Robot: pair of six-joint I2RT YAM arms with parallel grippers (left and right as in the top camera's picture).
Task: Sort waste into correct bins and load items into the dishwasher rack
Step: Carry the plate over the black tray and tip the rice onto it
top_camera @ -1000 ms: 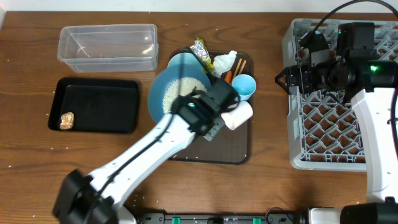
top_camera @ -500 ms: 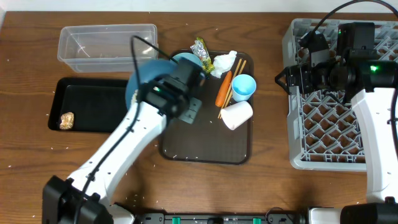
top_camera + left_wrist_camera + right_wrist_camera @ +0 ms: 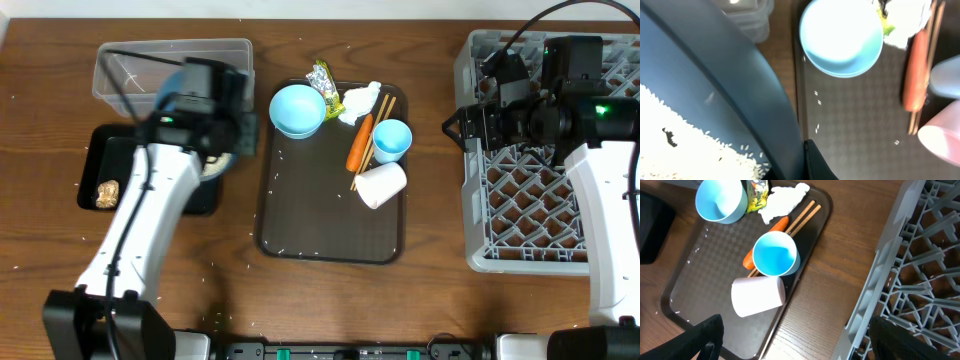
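Note:
My left gripper (image 3: 232,140) is shut on the rim of a light blue dish (image 3: 169,97) heaped with white rice (image 3: 685,145). It holds the dish above the black tray bin (image 3: 150,200), beside the clear tub (image 3: 172,75). A brown food lump (image 3: 106,194) lies in the black tray. On the brown serving tray (image 3: 330,225) are a blue bowl (image 3: 297,110), carrot (image 3: 358,145), chopsticks (image 3: 373,135), blue cup (image 3: 392,140), toppled pale pink cup (image 3: 380,184), foil wrapper (image 3: 325,82) and tissue (image 3: 362,100). My right gripper (image 3: 452,128) hangs open and empty at the grey rack's (image 3: 540,200) left edge.
Loose rice grains are scattered over the serving tray (image 3: 695,275) and the wooden table (image 3: 430,230). The rack's wall (image 3: 890,275) rises just right of the right gripper (image 3: 800,345). The left arm stretches diagonally across the front-left table.
The left arm has carried the dish of rice leftward, off the serving tray to above the black tray. This uncovered the blue bowl. The right arm has not moved.

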